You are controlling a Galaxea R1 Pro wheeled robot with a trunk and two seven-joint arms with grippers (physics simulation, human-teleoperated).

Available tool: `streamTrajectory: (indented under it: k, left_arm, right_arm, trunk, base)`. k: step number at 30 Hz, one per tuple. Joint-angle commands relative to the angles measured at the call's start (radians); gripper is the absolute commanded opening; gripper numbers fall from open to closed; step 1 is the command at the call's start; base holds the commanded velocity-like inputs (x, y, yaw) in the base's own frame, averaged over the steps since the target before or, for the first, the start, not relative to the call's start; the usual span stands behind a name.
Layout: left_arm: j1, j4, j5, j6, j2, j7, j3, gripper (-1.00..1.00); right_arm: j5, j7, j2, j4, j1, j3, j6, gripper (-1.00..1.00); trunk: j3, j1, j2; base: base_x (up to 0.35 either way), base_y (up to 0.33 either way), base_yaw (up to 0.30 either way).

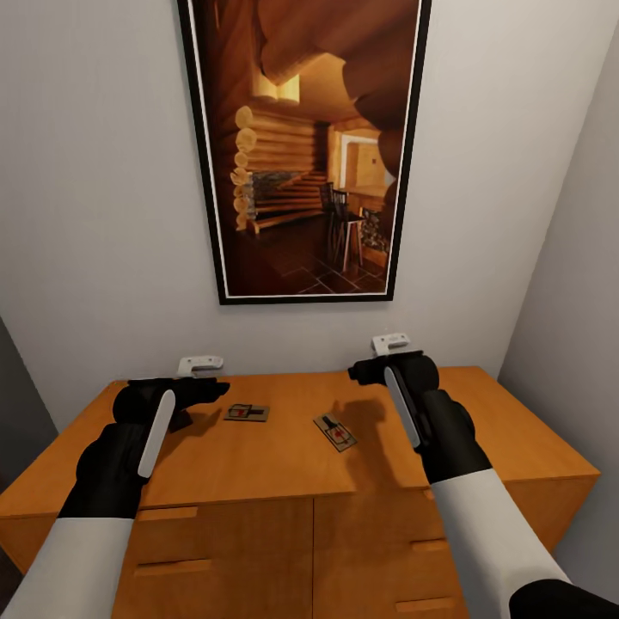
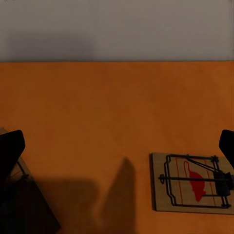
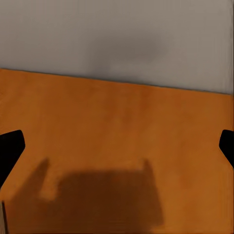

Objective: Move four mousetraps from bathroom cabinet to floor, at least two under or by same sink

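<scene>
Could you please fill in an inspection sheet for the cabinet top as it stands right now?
Surface: orange-brown wooden cabinet, flat top, drawer fronts shut.
Job's things: two small flat brown wooden mousetraps, one by the left hand, one mid-top, apart; a third partly seen.
Clutter: nothing seen.
Hands: left hand and right hand open, empty, above the top.
Cables: nothing seen.
Surroundings: grey wall, black-framed log-cabin picture.

- The orange-brown cabinet top (image 2: pixel 97 122) runs back to a pale grey wall (image 2: pixel 117 29).
- A mousetrap (image 2: pixel 191 183) lies flat on it, with dark wire parts and a red mark on its wood.
- The left gripper's (image 2: pixel 117 146) dark fingertips (image 2: pixel 10 146) sit at opposite edges, spread wide.
- Another mousetrap's corner (image 2: pixel 22 173) shows beside one fingertip, in shadow.
</scene>
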Motion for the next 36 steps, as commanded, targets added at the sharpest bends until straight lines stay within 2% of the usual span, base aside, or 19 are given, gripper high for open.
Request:
streamTrajectory:
  k: [1,9,19,36]
  left_arm:
    - [-0.001,-0.001,0.005,0.005,0.000,0.000,0.001,1.00]
    - [-0.001,-0.002,0.005,0.005,0.000,0.000,0.001,1.00]
    - [-0.001,-0.004,0.005,0.005,-0.001,0.000,0.002,1.00]
    - [-0.001,-0.003,0.005,0.005,-0.003,0.000,0.000,1.00]
  right_arm:
    - [0.002,-0.002,0.000,-0.006,-0.001,-0.004,0.005,1.00]
    - [0.000,0.000,-0.002,-0.051,0.000,-0.042,0.005,1.00]
    - [0.001,0.001,-0.002,-0.094,0.000,-0.062,0.005,1.00]
    - [0.008,-0.003,-0.001,-0.135,0.000,-0.157,0.005,1.00]
  trunk:
    - [-0.001,0.000,-0.001]
    - [-0.001,0.000,-0.001]
    - [-0.001,0.000,-0.001]
    - [-0.001,0.000,-0.001]
  base:
    - [0.000,0.000,0.000]
    - [0.000,0.000,0.017]
    - [0.000,0.000,0.019]
    - [0.000,0.000,0.002]
